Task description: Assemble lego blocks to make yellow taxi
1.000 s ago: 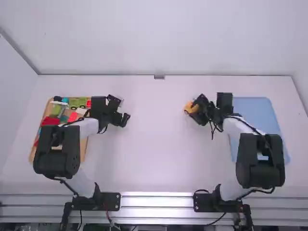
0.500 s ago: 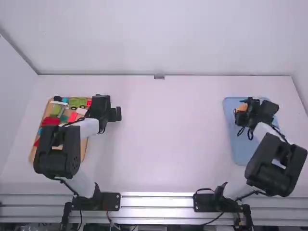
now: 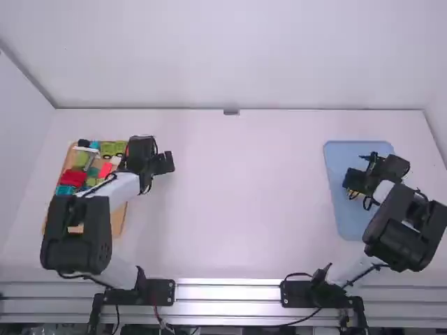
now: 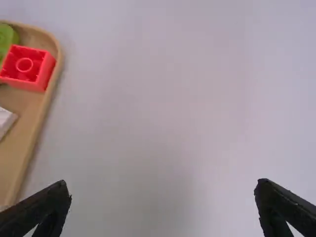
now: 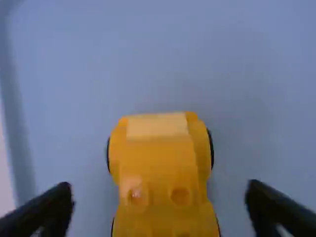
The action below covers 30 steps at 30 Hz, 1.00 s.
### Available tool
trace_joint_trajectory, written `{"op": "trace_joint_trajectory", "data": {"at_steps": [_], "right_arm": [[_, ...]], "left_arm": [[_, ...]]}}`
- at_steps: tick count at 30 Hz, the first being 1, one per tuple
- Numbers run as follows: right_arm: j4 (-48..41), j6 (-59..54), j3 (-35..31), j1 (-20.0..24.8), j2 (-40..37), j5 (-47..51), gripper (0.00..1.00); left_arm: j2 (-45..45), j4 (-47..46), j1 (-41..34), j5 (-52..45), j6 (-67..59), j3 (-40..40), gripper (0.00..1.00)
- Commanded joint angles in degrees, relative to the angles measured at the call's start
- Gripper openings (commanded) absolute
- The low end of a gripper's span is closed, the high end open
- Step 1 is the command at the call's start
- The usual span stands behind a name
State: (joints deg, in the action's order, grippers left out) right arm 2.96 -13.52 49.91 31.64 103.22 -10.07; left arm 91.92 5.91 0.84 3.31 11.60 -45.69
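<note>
At the right, my right gripper (image 3: 354, 183) is low over the blue tray (image 3: 340, 222), with a little of the yellow car (image 3: 353, 195) showing beneath it. The right wrist view has the right gripper (image 5: 160, 190) open, its fingers standing off both sides of the yellow car (image 5: 159, 158), which has dark wheels and sits at the tray's surface. My left gripper (image 3: 165, 163) is just right of the wooden tray (image 3: 117, 218), above the white table. It is open and holds nothing, as the left wrist view of the left gripper (image 4: 163, 188) confirms.
Loose blocks lie in the wooden tray at the left: a red brick (image 4: 25, 66), a green piece (image 3: 107, 148), a larger red piece (image 3: 72, 177) and several others. The white tabletop (image 3: 244, 195) stretches between the two trays.
My right gripper has gone right from the table to the blue tray, bringing the yellow car, then a little nearer the arm bases. My left arm has shifted only slightly.
</note>
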Motion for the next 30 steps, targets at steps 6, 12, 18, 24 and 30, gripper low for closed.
{"op": "trace_joint_trajectory", "data": {"at_steps": [6,12,18,24,30], "right_arm": [[-4.8,3.1,0.7,-4.0,-5.7,10.0,0.98],[-9.2,3.0,0.7,-9.9,-15.4,11.6,0.98],[-13.2,3.0,0.7,-17.5,-27.1,11.6,0.98],[-15.0,3.0,0.7,-23.8,-34.9,11.6,0.98],[-12.4,6.1,-2.4,-27.9,-39.1,10.1,0.93]], "left_arm": [[-10.2,-5.3,-0.2,0.6,-1.9,0.2,0.99],[-19.8,-8.9,-3.6,0.7,-9.6,0.2,0.99],[-31.4,-11.6,-8.0,0.6,-15.2,0.2,0.99],[-39.4,-12.4,-9.5,0.6,-15.9,0.2,0.99],[-43.8,-9.5,-6.4,-2.5,-12.8,3.3,0.93]]}}
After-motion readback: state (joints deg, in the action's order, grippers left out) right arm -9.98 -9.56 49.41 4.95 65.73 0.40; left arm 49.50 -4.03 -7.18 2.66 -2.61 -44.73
